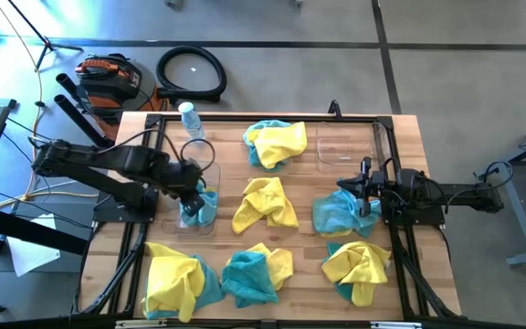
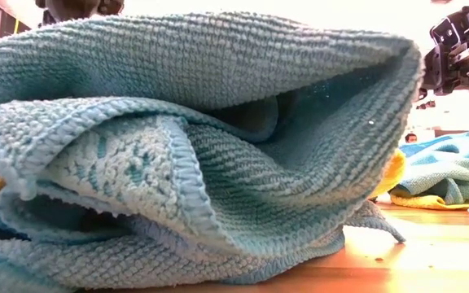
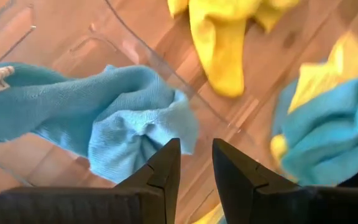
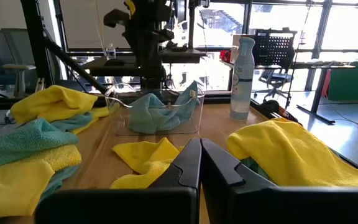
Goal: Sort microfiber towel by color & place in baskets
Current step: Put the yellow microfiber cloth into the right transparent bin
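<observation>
Left gripper (image 1: 193, 196) hangs just above the left basket (image 1: 210, 175), at the left side of the table (image 1: 309, 274), and a teal towel (image 1: 199, 208) lies inside that basket directly under it. In the left wrist view the jaws stand a little apart with nothing between them; the teal towel (image 3: 104, 118) sits just ahead of the fingertips (image 3: 169, 152), bunched in the basket, not touching them as far as can be seen. By the look of it this cloth has been delivered, so the next move turns on the nearest unsorted pile.

That is the yellow towel (image 1: 265, 203) at mid-table, just to the right of the left basket, nearer to the left arm than to the right. It lies crumpled, its long axis running roughly near to far.

Right gripper (image 1: 365, 192) waits over a teal towel (image 1: 341, 215) on the right side, jaws closed and empty. The second basket (image 1: 345, 144) stands at the far right, and seems to hold nothing yet.
</observation>
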